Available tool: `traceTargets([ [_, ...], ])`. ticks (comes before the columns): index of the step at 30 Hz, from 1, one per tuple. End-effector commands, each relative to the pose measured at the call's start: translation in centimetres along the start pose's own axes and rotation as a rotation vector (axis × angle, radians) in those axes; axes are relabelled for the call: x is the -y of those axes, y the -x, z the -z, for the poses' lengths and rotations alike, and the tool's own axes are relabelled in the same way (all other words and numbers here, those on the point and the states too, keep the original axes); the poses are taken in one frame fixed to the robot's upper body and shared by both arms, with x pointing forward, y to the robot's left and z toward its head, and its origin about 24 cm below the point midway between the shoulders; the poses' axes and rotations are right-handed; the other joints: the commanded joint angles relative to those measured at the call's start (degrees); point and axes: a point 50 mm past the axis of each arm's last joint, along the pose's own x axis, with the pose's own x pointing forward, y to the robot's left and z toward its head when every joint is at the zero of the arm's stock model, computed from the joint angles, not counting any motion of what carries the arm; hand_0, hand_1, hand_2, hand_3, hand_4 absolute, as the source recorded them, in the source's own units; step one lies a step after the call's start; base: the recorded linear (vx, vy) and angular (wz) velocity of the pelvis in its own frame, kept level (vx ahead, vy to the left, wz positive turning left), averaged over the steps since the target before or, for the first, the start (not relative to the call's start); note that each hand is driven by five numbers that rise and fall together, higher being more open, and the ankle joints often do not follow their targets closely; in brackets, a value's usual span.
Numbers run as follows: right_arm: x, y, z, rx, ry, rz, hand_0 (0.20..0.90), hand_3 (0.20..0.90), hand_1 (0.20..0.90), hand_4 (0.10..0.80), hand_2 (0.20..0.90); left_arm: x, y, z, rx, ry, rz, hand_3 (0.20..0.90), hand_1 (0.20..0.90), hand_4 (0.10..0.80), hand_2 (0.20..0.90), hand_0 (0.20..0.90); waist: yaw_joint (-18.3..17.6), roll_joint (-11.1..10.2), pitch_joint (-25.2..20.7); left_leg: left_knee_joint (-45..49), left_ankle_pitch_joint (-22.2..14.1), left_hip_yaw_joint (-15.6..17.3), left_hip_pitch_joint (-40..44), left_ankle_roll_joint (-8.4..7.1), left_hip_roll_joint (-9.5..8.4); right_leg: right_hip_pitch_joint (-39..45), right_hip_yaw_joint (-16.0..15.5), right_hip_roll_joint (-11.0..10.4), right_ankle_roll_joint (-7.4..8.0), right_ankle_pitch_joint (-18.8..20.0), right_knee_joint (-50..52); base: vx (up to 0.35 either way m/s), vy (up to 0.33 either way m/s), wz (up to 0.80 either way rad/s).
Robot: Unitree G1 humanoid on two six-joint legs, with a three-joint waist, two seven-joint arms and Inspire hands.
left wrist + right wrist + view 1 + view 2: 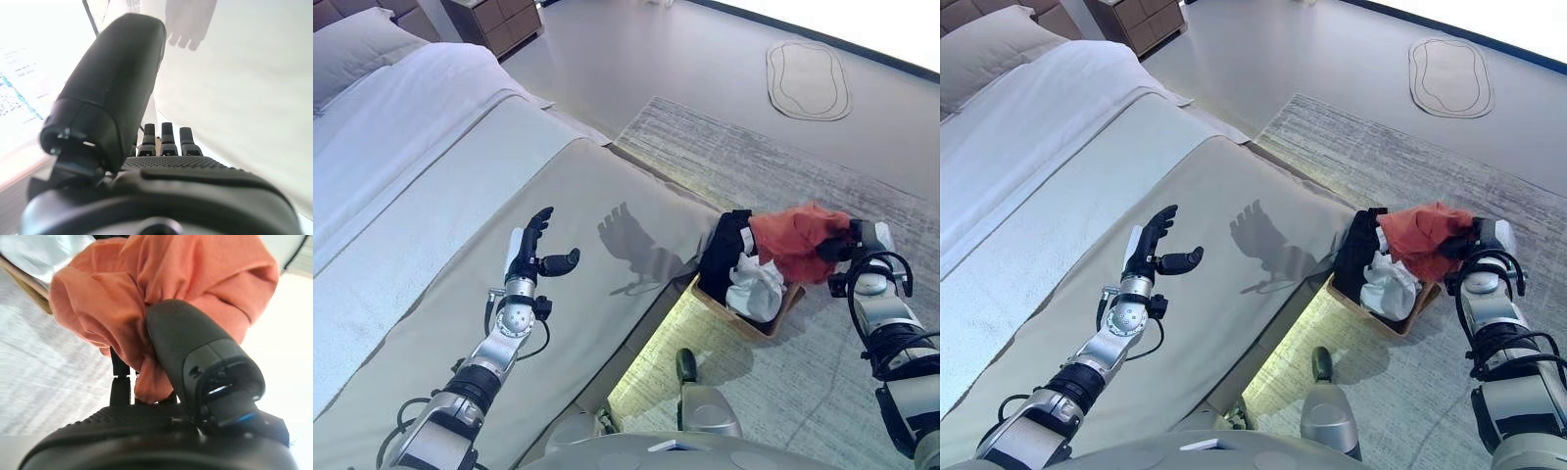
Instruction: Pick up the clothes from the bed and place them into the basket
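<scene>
Right hand (854, 245) pinches the orange garment (796, 240) directly over the basket (781, 315) at frame right (black and white clothes already inside), ready to drop. Left hand (530, 250) hovers over the bed (460, 176), fingers straight, empty.

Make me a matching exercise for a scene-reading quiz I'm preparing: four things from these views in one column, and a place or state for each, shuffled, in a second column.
Things:
1. orange crumpled cloth garment
2. left hand
3. white cloth garment
4. tan rectangular basket

Places or states:
A. open above the beige bed cover
B. on the grey rug beside the bed
C. pinched in the right hand over the basket
D. lying inside the basket

Pairs: 1-C, 2-A, 3-D, 4-B
</scene>
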Motion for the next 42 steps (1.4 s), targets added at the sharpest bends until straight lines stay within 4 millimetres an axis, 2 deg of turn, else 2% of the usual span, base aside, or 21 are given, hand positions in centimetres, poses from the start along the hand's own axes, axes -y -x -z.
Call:
traceTargets([
  [1, 3.3, -1.1, -4.3, 0.155, -0.047, 0.109, 0.300, 0.200, 0.300, 0.100, 0.300, 0.0, -0.9, -2.5, 0.163, 0.014, 0.003, 0.900, 0.900, 0.800, 0.900, 0.900, 1.5, -0.8, -3.0, 0.1, -4.7, -1.9, 2.1, -3.50, 3.53, 0.6, -1.5, -1.3, 0.98, -3.4, 0.3, 0.000, 0.000, 0.00],
  [6, 3.5, -1.3, -3.5, 0.109, -0.053, 0.117, 0.300, 0.200, 0.300, 0.100, 0.300, 0.1, -0.9, -2.8, 0.182, 0.012, 0.023, 0.900, 0.900, 0.800, 0.900, 0.900, 2.1, -0.2, -2.3, 0.1, -4.3, -2.4, 1.3, -3.59, 3.51, 0.2, -1.6, -1.3, 0.89, -3.5, 0.3, -0.006, -0.021, 0.02],
  [10, 4.4, -1.6, -4.3, 0.118, -0.044, 0.146, 0.300, 0.200, 0.300, 0.100, 0.300, 0.2, -1.2, -3.5, 0.202, 0.024, 0.029, 0.900, 0.900, 0.800, 0.900, 0.900, 2.5, 1.1, -1.4, 0.1, -4.1, -3.0, 0.6, -3.66, 3.17, -0.4, -1.6, -1.6, 0.78, -3.5, 0.3, -0.003, 0.001, 0.01],
  [11, 4.6, -1.6, -4.4, 0.120, -0.042, 0.152, 0.333, 0.238, 0.333, 0.138, 0.333, 0.3, -1.1, -3.4, 0.202, 0.023, 0.033, 0.900, 0.900, 0.800, 0.900, 0.900, 2.5, 1.3, -1.3, 0.1, -4.0, -3.0, 0.5, -3.70, 3.12, -0.5, -1.6, -1.7, 0.81, -3.5, 0.3, 0.013, -0.002, 0.04],
  [12, 4.6, -1.6, -4.4, 0.119, -0.038, 0.156, 0.458, 0.384, 0.458, 0.284, 0.458, 0.5, -1.0, -3.3, 0.198, 0.021, 0.038, 0.900, 0.900, 0.800, 0.900, 0.900, 2.6, 1.4, -1.4, 0.1, -4.0, -3.1, 0.4, -3.66, 3.05, -0.5, -1.6, -1.8, 0.80, -3.6, 0.3, 0.022, -0.008, 0.04],
  [13, 4.6, -1.6, -4.4, 0.119, -0.036, 0.157, 0.509, 0.444, 0.509, 0.344, 0.509, 0.5, -1.0, -3.2, 0.197, 0.021, 0.040, 0.900, 0.900, 0.800, 0.900, 0.900, 2.7, 1.5, -1.5, 0.1, -4.0, -3.2, 0.5, -3.65, 3.00, -0.5, -1.6, -1.8, 0.81, -3.6, 0.3, 0.040, -0.018, 0.04],
  [14, 4.6, -1.7, -4.5, 0.118, -0.029, 0.156, 0.592, 0.540, 0.592, 0.440, 0.592, 0.5, -0.9, -3.1, 0.194, 0.019, 0.044, 0.900, 0.900, 0.800, 0.900, 0.900, 2.8, 1.6, -1.6, 0.1, -4.0, -3.3, 0.4, -3.69, 2.94, -0.5, -1.6, -1.8, 0.84, -3.6, 0.3, 0.034, -0.015, 0.04],
  [15, 4.5, -1.7, -4.6, 0.119, -0.026, 0.156, 0.900, 0.900, 0.900, 0.800, 0.900, 0.5, -0.8, -3.1, 0.194, 0.020, 0.045, 0.900, 0.900, 0.800, 0.900, 0.900, 2.9, 1.7, -1.6, 0.1, -4.0, -3.3, 0.4, -3.72, 2.96, -0.6, -1.6, -1.9, 0.84, -3.6, 0.3, 0.034, -0.013, 0.04],
  [20, 4.5, -1.7, -4.7, 0.107, -0.031, 0.169, 0.900, 0.900, 0.900, 0.800, 0.900, 0.6, -0.7, -2.9, 0.187, 0.034, 0.037, 0.900, 0.900, 0.800, 0.900, 0.900, 3.0, 2.1, -1.7, 0.1, -3.9, -3.6, 0.2, -3.80, 3.01, -0.6, -1.8, -1.9, 0.77, -3.6, 0.3, 0.006, 0.006, 0.03],
  [38, 4.7, -1.4, -2.9, 0.083, -0.016, 0.173, 0.900, 0.900, 0.900, 0.800, 0.900, 0.6, 0.6, -1.1, 0.130, 0.025, 0.063, 0.900, 0.900, 0.800, 0.900, 0.900, 3.2, 1.4, -3.2, 0.1, -3.9, -3.4, 1.3, -3.87, 3.40, 1.0, -2.0, -1.5, 0.46, -4.1, 0.3, 0.024, 0.003, 0.01],
  [40, 4.5, -1.3, -3.4, 0.123, -0.005, 0.166, 0.900, 0.900, 0.900, 0.800, 0.900, 0.5, 0.7, -0.8, 0.121, 0.025, 0.063, 0.900, 0.900, 0.800, 0.900, 0.900, 3.3, 1.2, -3.5, 0.1, -3.9, -3.6, 1.4, -3.84, 3.50, 1.3, -2.1, -1.5, 0.45, -4.2, 0.3, 0.015, -0.003, 0.01],
  [42, 3.6, -1.1, -5.0, 0.202, 0.032, 0.156, 0.900, 0.900, 0.900, 0.800, 0.900, 0.5, 0.7, -0.6, 0.106, 0.030, 0.057, 0.900, 0.900, 0.800, 0.900, 0.900, 3.4, 0.8, -3.8, 0.1, -3.8, -3.7, 1.3, -3.85, 3.61, 1.4, -2.3, -1.5, 0.50, -4.1, 0.3, 0.000, 0.000, 0.00],
])
